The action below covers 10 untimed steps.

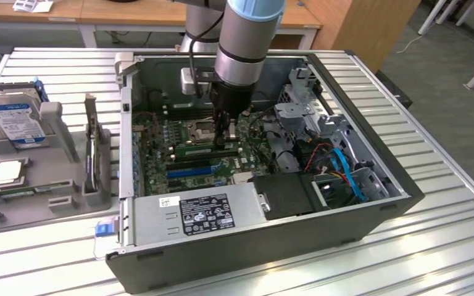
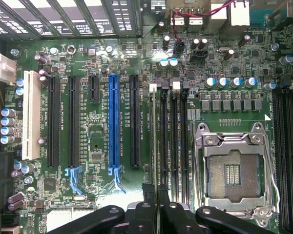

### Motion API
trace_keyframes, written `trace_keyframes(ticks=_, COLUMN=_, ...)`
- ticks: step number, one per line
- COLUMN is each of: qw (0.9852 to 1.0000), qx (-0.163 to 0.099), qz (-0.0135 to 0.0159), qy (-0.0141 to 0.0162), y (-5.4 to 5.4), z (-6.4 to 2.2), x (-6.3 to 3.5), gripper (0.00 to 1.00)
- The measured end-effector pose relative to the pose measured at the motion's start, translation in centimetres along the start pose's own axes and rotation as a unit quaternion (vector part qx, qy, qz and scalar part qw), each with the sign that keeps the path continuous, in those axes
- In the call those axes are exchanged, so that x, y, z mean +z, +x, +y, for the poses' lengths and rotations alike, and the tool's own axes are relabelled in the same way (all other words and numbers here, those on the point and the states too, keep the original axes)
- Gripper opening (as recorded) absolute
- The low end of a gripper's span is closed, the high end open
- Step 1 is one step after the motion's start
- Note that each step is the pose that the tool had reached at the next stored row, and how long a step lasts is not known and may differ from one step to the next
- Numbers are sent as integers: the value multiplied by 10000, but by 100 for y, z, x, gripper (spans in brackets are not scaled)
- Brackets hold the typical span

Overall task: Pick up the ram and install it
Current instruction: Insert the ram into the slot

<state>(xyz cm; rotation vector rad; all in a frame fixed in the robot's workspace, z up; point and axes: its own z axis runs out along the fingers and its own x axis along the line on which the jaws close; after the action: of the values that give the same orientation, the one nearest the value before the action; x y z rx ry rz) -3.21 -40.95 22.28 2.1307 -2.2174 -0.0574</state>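
Your arm point(image 1: 249, 37) reaches straight down into the open computer case point(image 1: 245, 253), which lies on its side on the slatted metal bench point(image 1: 434, 246). The jaws stand nearly together, clamped on the ram point(image 1: 204, 148). You can see it as a narrow green stick held on edge at the tips, running lengthwise along the memory slots point(image 2: 173, 141).

Those slots sit just beside the empty processor socket point(image 2: 232, 170), whose metal frame is shut over bare contacts. You cannot tell from either view whether the stick's lower edge is already down in a slot or just above it. In the wrist view the black fingers point(image 2: 147, 195) close in on the first memory slot on the side nearer the blue expansion slot point(image 2: 113, 122).

The motherboard point(image 1: 158, 154) fills the case floor, and the labelled power supply point(image 1: 195, 213) sits against the case's near wall.

Outside the case, towards the exterior view's left, a grey fixture tray point(image 1: 23, 203) rests on the bench. It holds the blue-labelled hard drive point(image 1: 15, 117) propped upright and the square silver processor chip point(image 1: 7, 172) lying flat.
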Motion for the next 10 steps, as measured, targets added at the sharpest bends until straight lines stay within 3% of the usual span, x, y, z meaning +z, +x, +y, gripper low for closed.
trace_keyframes(ticks=10, qw=10000, qx=-19, qz=2, qy=1, y=0, z=0, x=2, gripper=13)
